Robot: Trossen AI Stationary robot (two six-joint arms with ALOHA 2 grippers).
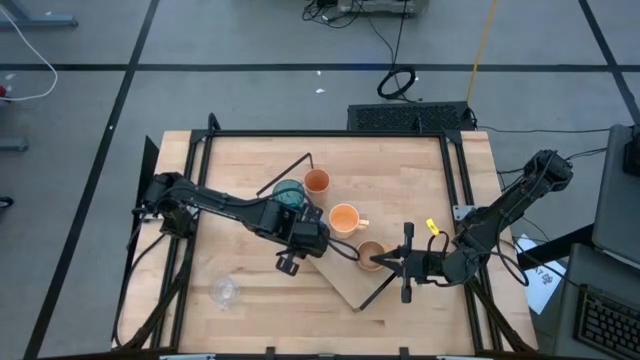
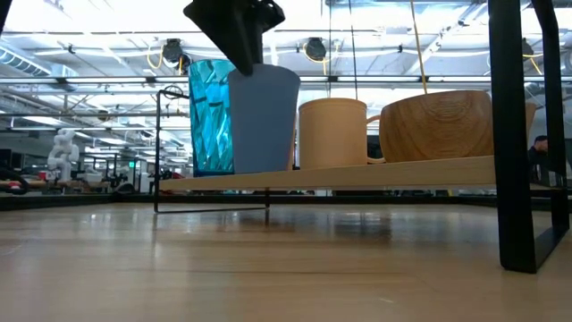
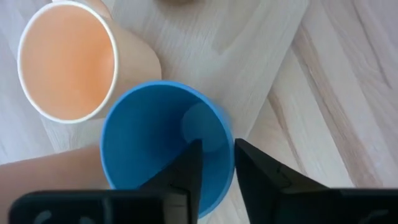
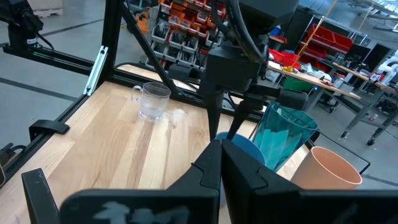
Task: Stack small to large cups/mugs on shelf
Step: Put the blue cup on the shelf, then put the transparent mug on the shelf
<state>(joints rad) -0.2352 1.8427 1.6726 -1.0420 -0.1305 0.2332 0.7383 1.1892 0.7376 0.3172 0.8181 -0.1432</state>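
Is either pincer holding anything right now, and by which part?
The left pincer is open around the rim of the short blue cup, not holding it, one finger inside and one outside the wall. The right pincer does not hold the tan mug.

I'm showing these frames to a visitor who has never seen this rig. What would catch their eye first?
Probably the left end effector open around the rim of the short blue cup on the shelf, one finger inside and one outside, beside the tall teal tumbler. Next, the tiny clear glass standing alone on the table's near-left part, off the shelf.
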